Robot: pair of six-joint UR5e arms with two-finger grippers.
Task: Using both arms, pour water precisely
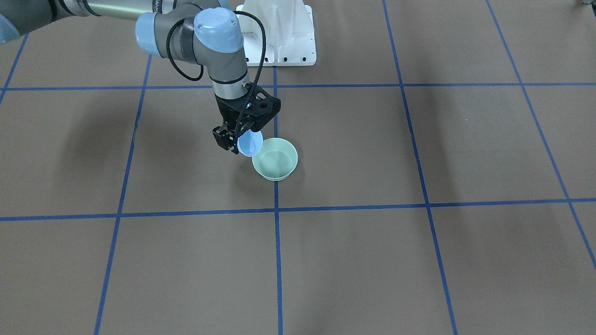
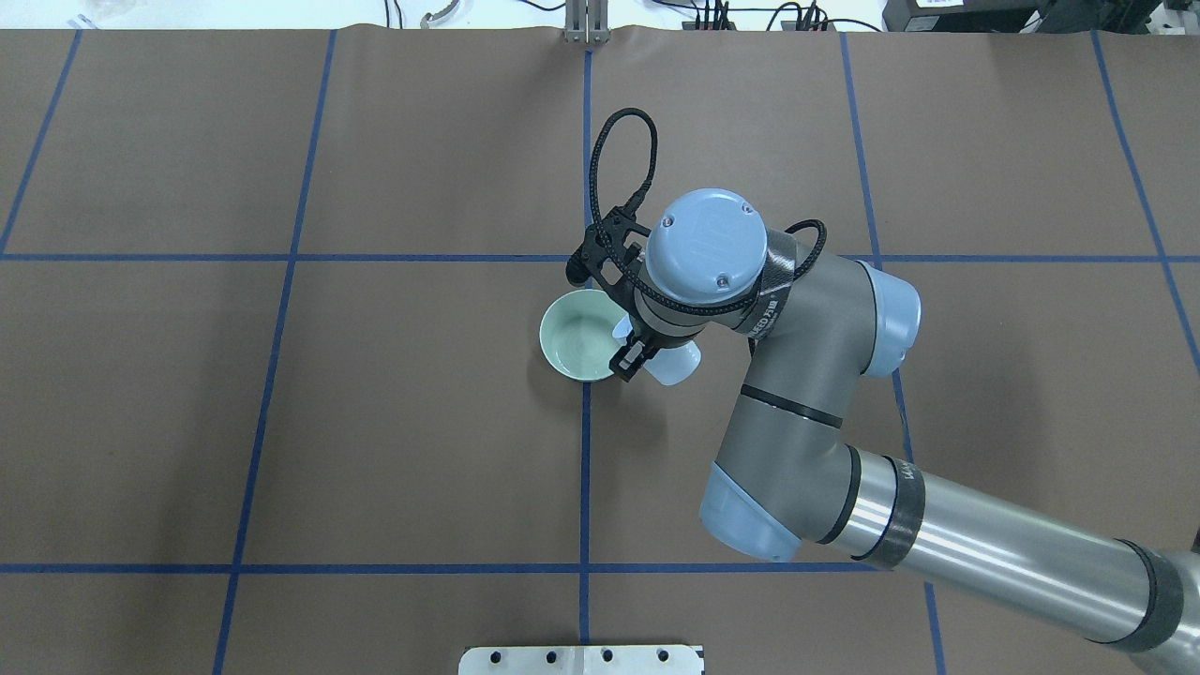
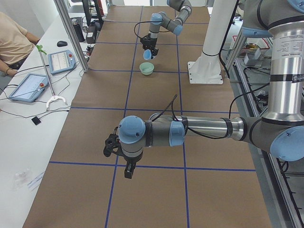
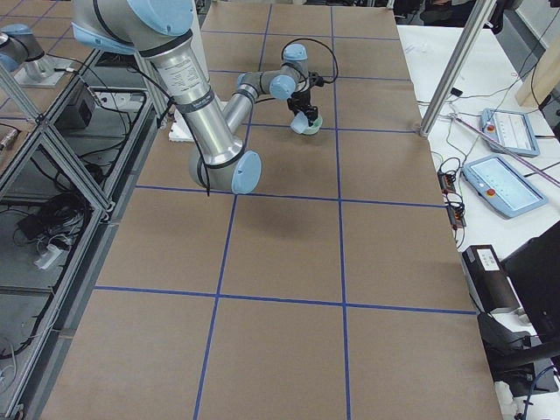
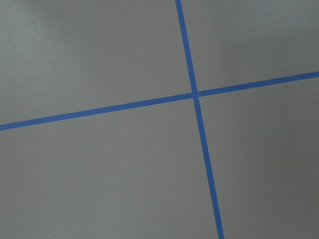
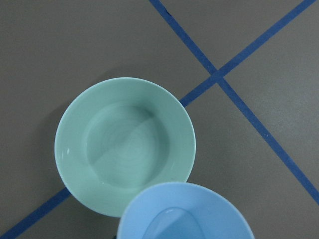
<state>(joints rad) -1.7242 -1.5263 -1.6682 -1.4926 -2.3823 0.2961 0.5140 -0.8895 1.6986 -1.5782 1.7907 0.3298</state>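
Blue cup (image 1: pixel 250 144), clenched in right arm (image 1: pixel 219 56) jaws, tilted with lip over green bowl (image 1: pixel 279 175) at middle of tabletop (image 1: pixel 372 260). Left arm (image 3: pixel 204 129) jaws wide open and empty, well apart leftward.

It was probably a robot lab: a big brown table (image 2: pixel 422 422) marked with blue tape lines (image 2: pixel 141 256), control tablets (image 3: pixel 29 88) on a white desk (image 3: pixel 19 142), and loose cables (image 4: pixel 54 213).

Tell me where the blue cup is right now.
In the front-facing view the blue cup is just left of centre, held tilted by the right gripper at the rim of the green bowl.
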